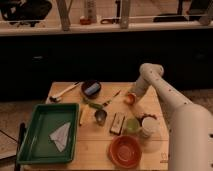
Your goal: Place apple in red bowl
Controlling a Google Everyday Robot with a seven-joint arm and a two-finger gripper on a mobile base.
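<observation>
The apple (129, 99) is a small orange-yellow fruit on the wooden table (95, 152), right of its middle. My gripper (135, 96) is at the end of the white arm, which reaches in from the right. It is closing around the apple. The red bowl (125, 151) is a wide, shallow, empty dish at the table's front edge, well below the apple.
A green tray (35, 135) holding a white paper is at the front left. A dark bowl with blue inside (91, 89) stands at the back. A metal cup (100, 116), a dark flat box (118, 123), a light green round thing (132, 125) and a white jar (148, 128) lie between the apple and the red bowl.
</observation>
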